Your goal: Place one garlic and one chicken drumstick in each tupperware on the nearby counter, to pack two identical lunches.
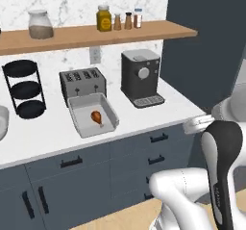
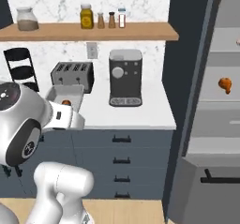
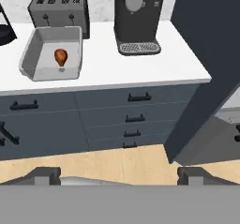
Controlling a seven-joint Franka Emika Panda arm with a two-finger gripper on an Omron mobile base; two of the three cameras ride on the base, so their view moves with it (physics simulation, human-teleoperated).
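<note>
Drumstick [image 1: 96, 117] in tray [image 1: 108, 106] on worktop [image 1: 48, 133], second drumstick [image 2: 225, 84] on fridge shelf [image 2: 220, 98], gripper [image 3: 119, 175] jaws apart, empty.

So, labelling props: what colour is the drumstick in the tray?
Orange-brown drumstick, clearest in the hand view, lying in the grey tray.

White counter [image 1: 144, 118] over dark blue-grey drawers, lying ahead of and above the fingertips [image 3: 47, 175] in the hand view. On it: rectangular tupperware [image 1: 109, 107], ahead-left of the fingers, holding one chicken drumstick [image 1: 97, 117]. Toaster [image 1: 82, 82] just behind the tray, touching or nearly so. Coffee machine [image 1: 141, 77] ahead, roughly centred between the fingers. Black tiered rack [image 1: 23, 88] far left. A second light-grey dish [image 1: 2, 121] at the left edge.
</note>
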